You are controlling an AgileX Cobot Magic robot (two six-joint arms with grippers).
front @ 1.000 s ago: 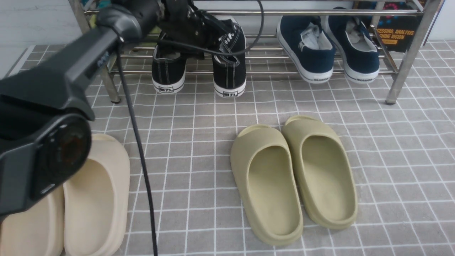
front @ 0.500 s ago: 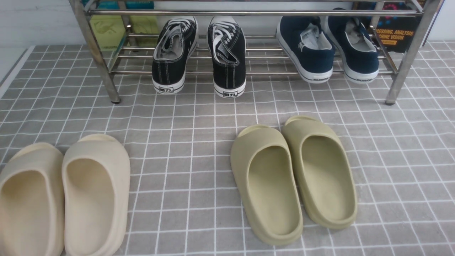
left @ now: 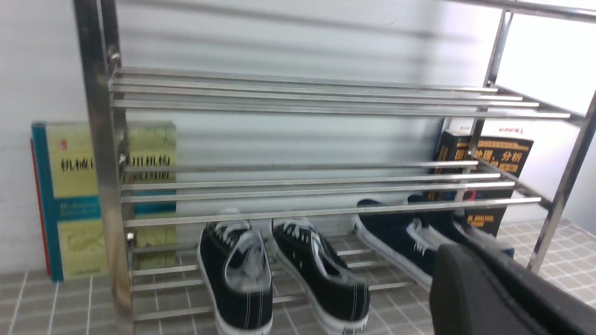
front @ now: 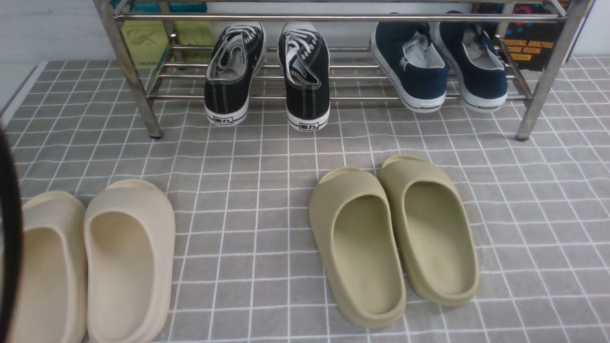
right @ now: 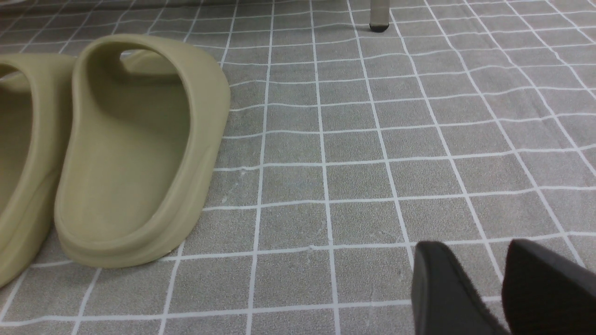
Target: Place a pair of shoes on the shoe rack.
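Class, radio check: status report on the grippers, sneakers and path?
Left fingers shut, empty. Black canvas sneakers on chrome rack's lower shelf. Nothing visible blocking them.

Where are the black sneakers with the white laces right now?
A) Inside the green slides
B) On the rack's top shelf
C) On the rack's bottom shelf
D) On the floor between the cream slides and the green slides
C: both black sneakers lie across the lowest bars of the metal rack, their heels sticking out over the front bar.
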